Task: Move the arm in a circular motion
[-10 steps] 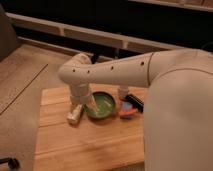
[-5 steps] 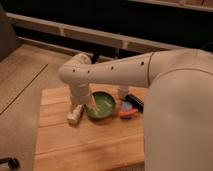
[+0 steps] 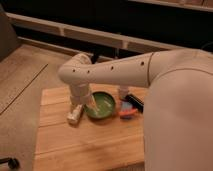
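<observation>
The arm [image 3: 150, 75] is thick, cream-white and dotted with small dark holes. It reaches from the right side of the camera view to a rounded elbow [image 3: 75, 74] at centre left, then bends down toward a wooden table [image 3: 85, 147]. The gripper [image 3: 84, 106] hangs at the end of the arm, just above the left rim of a green bowl [image 3: 104, 106]. Nothing can be seen held in it.
A small whitish object [image 3: 74, 114] lies on the table left of the bowl. Right of the bowl are an orange item [image 3: 127, 114], a blue one [image 3: 128, 106] and a dark one [image 3: 136, 100]. The floor lies to the left, a dark ledge behind.
</observation>
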Available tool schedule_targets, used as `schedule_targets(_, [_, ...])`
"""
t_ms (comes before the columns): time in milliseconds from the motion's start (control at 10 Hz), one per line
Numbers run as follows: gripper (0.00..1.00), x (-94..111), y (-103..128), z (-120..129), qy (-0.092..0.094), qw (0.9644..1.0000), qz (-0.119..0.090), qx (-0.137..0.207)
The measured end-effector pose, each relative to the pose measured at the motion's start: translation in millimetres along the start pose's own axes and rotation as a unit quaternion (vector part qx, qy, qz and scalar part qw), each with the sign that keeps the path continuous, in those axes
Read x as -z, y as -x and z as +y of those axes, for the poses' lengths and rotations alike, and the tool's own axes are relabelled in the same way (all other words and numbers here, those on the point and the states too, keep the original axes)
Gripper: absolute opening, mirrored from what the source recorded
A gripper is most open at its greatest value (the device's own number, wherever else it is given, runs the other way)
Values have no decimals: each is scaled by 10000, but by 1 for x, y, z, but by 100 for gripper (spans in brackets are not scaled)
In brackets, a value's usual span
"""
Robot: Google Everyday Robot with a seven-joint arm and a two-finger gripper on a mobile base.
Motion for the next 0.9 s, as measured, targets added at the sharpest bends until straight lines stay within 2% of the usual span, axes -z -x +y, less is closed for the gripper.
schedule_targets(700, [65,-1,0,0,3,10000,-17,11])
schedule_targets(900, [65,-2,12,-3,44,9997,-220,-12])
